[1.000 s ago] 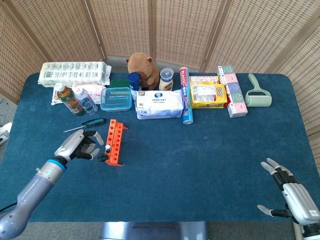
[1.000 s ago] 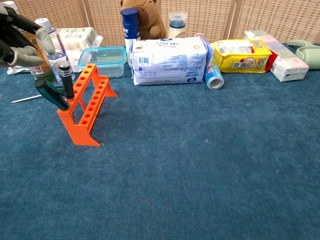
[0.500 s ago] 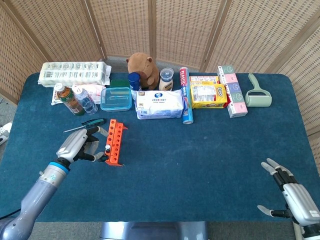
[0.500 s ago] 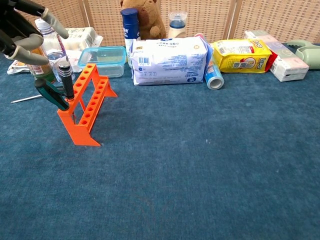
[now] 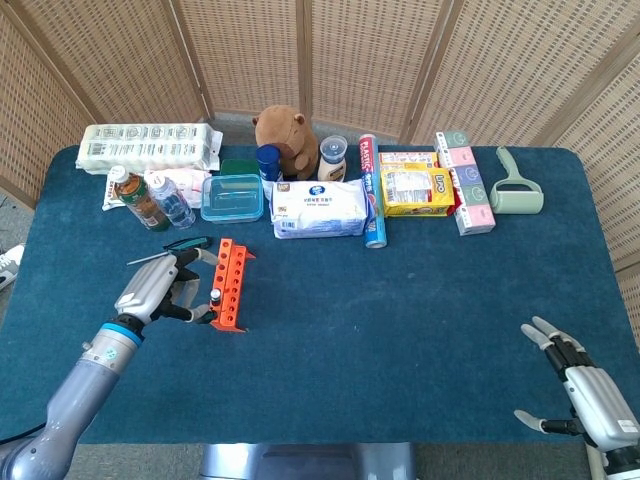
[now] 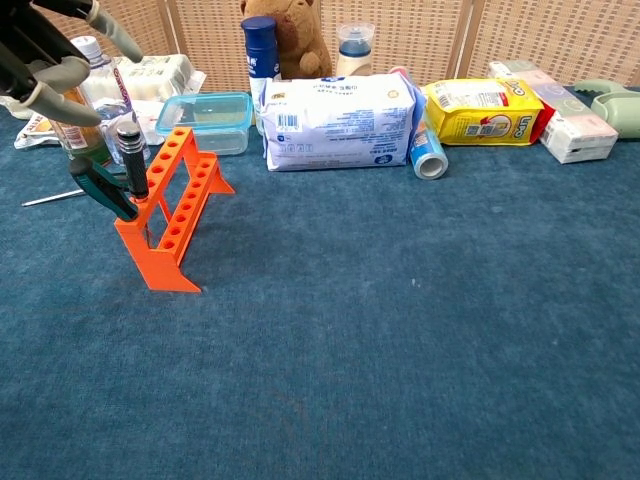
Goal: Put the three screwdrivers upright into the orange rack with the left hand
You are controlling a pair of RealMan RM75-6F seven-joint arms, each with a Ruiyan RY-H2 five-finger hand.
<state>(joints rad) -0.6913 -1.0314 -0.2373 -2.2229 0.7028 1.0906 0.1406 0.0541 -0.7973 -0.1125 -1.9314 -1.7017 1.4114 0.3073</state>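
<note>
The orange rack [image 5: 231,285] [image 6: 176,207] stands left of the table's middle. A black-handled screwdriver [image 6: 129,158] [image 5: 215,296] stands upright in its near end. Beside it a green-handled screwdriver [image 6: 101,187] leans tilted at the same end. A third screwdriver [image 5: 178,247] lies flat on the cloth behind the rack's left side; its shaft [image 6: 46,198] shows in the chest view. My left hand [image 5: 160,289] [image 6: 58,48] hovers just left of the rack, fingers spread, holding nothing. My right hand [image 5: 585,386] hovers at the table's front right with its fingers apart.
Along the back stand bottles [image 5: 150,200], a clear lidded box [image 5: 232,197], a wipes pack [image 5: 320,208], a plush toy [image 5: 285,130], a yellow pack [image 5: 415,190], boxes and a lint roller [image 5: 517,185]. The blue cloth [image 5: 400,320] covers the table.
My left hand has drifted a little to the right and higher beside the rack, its fingers still spread. The screwdrivers, the rack and the right hand have not moved.
</note>
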